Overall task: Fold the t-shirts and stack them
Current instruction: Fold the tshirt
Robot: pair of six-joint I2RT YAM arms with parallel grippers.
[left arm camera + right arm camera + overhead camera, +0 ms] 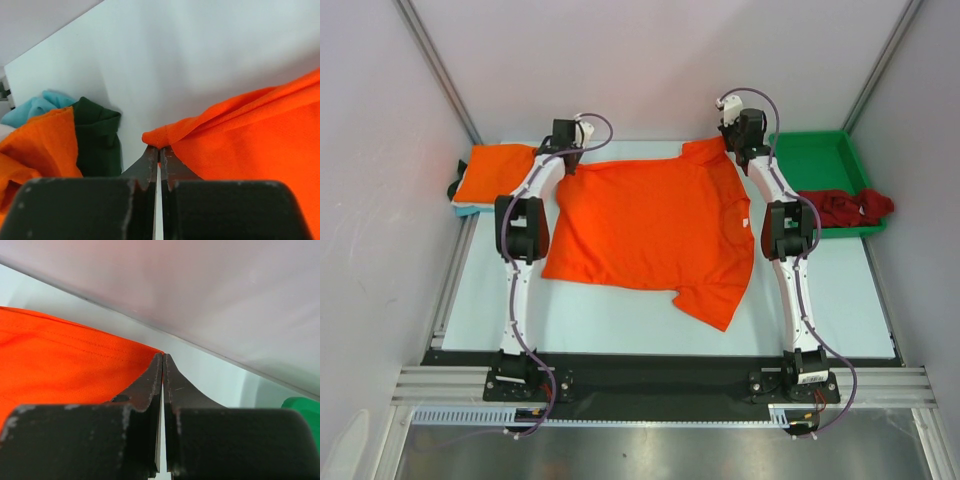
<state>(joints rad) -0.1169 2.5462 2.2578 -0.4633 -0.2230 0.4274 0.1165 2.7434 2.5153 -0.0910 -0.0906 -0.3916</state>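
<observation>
Mid-task at the folding station: nearest the arm bases, the desk (620, 320) shows bare in front of one orange t-shirt (650, 225), which lies spread flat at the centre with no fold made, one sleeve trailing toward 5 o'clock. At the shirt's far edge, the left arm's fingers (151, 157) are clenched on a bunched bit of its cloth at about 11 o'clock, and the right arm's fingers (156, 370) are pressed together on its far corner at about 1 o'clock. This looks like the grip for a first fold. Beyond, at 10 o'clock, the finished pile holds a folded orange tee (495, 172) on a pale blue tee (37, 105), with a dark green cloth (97, 135) tucked beside it. At 2 o'clock stands the green tray (820, 150), and a dark red t-shirt (842, 208) lies crumpled over its near rim at 3 o'clock, unfolded. By this view, a small stack is done. The spread shirt and the red one remain to be folded and stacked.
</observation>
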